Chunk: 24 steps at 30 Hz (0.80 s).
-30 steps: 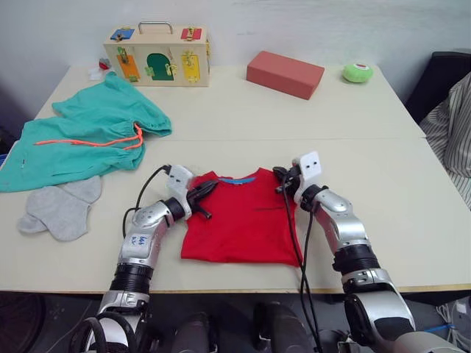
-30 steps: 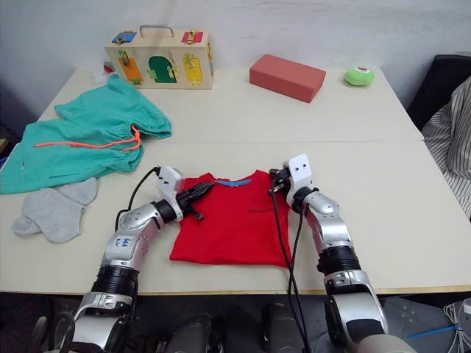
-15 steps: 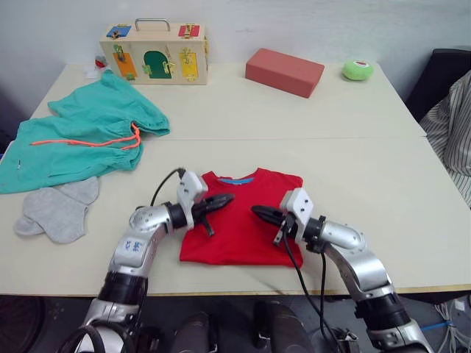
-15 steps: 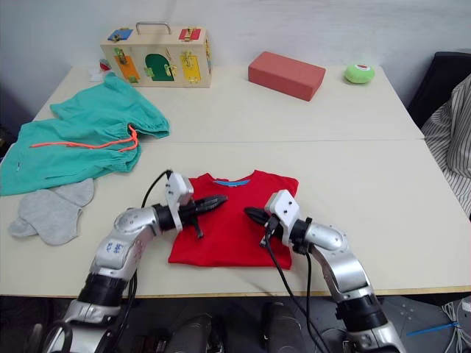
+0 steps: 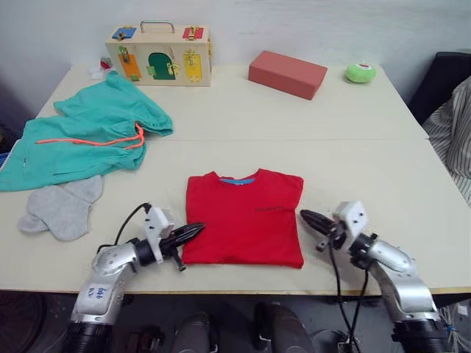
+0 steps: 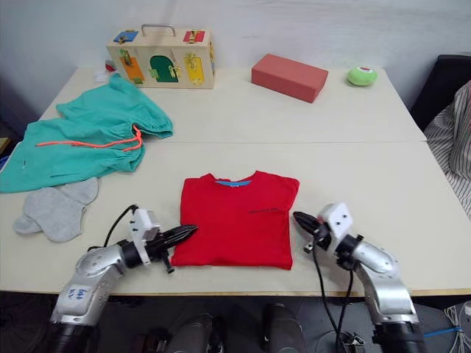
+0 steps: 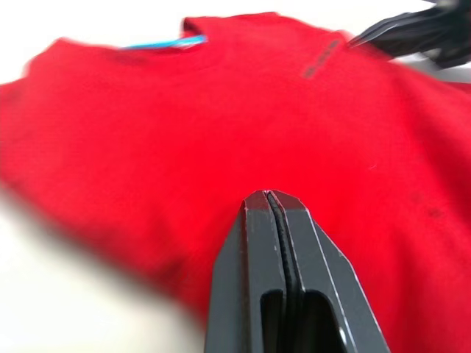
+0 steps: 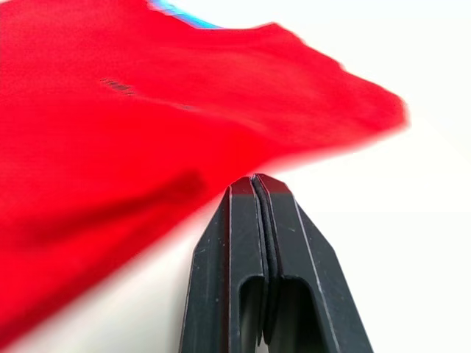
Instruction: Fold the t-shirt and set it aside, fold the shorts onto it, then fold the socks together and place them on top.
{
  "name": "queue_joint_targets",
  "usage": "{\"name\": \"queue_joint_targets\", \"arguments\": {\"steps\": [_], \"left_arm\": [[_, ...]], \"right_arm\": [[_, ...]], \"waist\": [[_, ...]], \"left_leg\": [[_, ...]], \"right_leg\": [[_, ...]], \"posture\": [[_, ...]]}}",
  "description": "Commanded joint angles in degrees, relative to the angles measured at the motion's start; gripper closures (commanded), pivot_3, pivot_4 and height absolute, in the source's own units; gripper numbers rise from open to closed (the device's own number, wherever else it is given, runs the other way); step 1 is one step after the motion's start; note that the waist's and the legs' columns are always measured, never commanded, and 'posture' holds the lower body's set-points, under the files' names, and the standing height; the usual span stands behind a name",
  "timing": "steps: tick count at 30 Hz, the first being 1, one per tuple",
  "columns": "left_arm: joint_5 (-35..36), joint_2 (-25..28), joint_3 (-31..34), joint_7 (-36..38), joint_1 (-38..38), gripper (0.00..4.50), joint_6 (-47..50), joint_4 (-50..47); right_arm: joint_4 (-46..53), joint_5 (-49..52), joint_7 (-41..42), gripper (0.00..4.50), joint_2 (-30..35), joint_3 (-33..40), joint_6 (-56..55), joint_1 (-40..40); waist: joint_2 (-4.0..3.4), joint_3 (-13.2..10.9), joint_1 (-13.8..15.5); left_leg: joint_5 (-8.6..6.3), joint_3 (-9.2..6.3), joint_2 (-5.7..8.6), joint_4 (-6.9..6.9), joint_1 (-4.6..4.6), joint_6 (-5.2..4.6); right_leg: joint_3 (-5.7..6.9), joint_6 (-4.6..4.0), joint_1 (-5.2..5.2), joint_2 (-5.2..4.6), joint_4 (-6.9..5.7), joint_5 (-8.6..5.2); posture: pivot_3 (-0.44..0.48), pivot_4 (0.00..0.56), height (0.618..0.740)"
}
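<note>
The red t-shirt (image 5: 244,217) lies folded into a neat rectangle near the table's front edge, its blue collar label at the far side. My left gripper (image 5: 196,231) is shut and empty, its tip at the shirt's front left corner. At the shirt's right edge, my right gripper (image 5: 306,217) is also shut and holds nothing. The teal shorts (image 5: 88,140) with an orange cord lie spread at the far left. In front of them, the grey socks (image 5: 60,208) lie flat side by side.
A wooden latch box (image 5: 158,56) stands at the back left. A red-brown block (image 5: 287,73) and a green roll (image 5: 359,72) sit at the back right. A striped cloth (image 5: 452,132) hangs past the table's right edge.
Both grippers have pulled back toward the front edge and out to the t-shirt's sides. The shirt now lies flat and mostly uncovered.
</note>
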<state>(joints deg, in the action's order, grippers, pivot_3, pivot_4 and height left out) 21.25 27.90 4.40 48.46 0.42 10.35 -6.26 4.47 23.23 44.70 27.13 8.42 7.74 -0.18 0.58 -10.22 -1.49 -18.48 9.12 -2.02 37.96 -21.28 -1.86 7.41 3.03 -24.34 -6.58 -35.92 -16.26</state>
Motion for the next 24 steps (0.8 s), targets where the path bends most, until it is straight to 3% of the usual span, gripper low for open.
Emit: {"name": "queue_joint_targets", "arguments": {"steps": [1, 3, 6, 11, 16, 19, 24], "left_arm": [[4.1, 1.7, 3.1, 2.4, 2.3, 4.48, -0.1, -4.6], [5.8, 3.1, 4.0, 4.6, 3.3, 4.5, -0.3, -7.0], [8.7, 5.7, 5.9, 6.3, 4.1, 3.94, 1.2, -11.0], [12.5, 9.8, 7.5, 9.3, 5.2, 2.52, 4.0, -15.7], [12.7, 12.5, 7.3, 14.3, 10.3, 1.03, 3.0, -16.4], [15.7, 9.8, 8.6, 18.3, 10.5, 0.15, -2.2, -16.5], [15.1, 10.1, 8.7, 20.1, 10.8, 0.05, -4.1, -16.5]], "right_arm": [[9.3, 13.7, 1.7, 4.5, 3.2, 7.1, 10.9, 3.9], [12.6, 20.2, 2.4, 4.16, 7.2, 10.3, 18.9, 6.6], [15.9, 29.3, 3.1, 3.32, 13.9, 13.2, 31.3, 9.3], [14.1, 41.6, -0.7, 1.68, 22.6, 13.1, 50.9, 6.5], [7.7, 46.1, -6.9, 0.03, 22.7, 7.9, 65.0, -3.0], [3.4, 47.0, -9.6, 0.0, 20.3, 3.0, 73.0, -10.2], [3.0, 47.1, -16.1, 0.0, 11.3, -0.3, 78.8, -15.9]], "waist": [[-0.04, 0.0, 0.0], [-0.05, 0.0, 0.1], [-0.06, 0.0, 0.3], [-0.06, 0.0, 0.5], [-0.07, -0.1, 0.0], [-0.07, -0.1, 0.1], [0.02, 0.0, 0.1]], "left_leg": [[0.0, 0.0, 0.0, -0.01, 0.0, 0.0], [-0.04, -0.02, -0.01, -0.01, -0.02, -0.09], [-0.21, -0.06, 0.0, 0.01, -0.03, -0.38], [-0.28, -0.1, -0.02, 0.0, -0.02, -0.48], [-0.28, -0.09, -0.03, 0.0, -0.07, -0.42], [-0.16, -0.09, -0.03, 0.0, -0.22, -0.21], [-0.14, -0.13, -0.07, 0.02, -0.23, -0.13]], "right_leg": [[0.0, -0.01, 0.0, 0.0, 0.0, 0.0], [0.0, -0.01, 0.01, 0.0, 0.04, 0.0], [0.0, -0.01, 0.04, -0.05, 0.08, 0.0], [0.01, -0.04, 0.05, -0.05, 0.13, -0.02], [0.03, -0.07, 0.0, -0.01, 0.16, -0.04], [0.05, -0.06, -0.1, -0.01, 0.22, -0.04], [0.13, -0.07, -0.09, 0.01, 0.21, -0.04]], "posture": [[0.0, 0.15, 0.74], [0.0, 0.15, 0.74], [0.0, 0.15, 0.74], [0.0, 0.15, 0.74], [0.0, 0.15, 0.74], [0.0, 0.15, 0.74], [0.0, 0.15, 0.74]]}}
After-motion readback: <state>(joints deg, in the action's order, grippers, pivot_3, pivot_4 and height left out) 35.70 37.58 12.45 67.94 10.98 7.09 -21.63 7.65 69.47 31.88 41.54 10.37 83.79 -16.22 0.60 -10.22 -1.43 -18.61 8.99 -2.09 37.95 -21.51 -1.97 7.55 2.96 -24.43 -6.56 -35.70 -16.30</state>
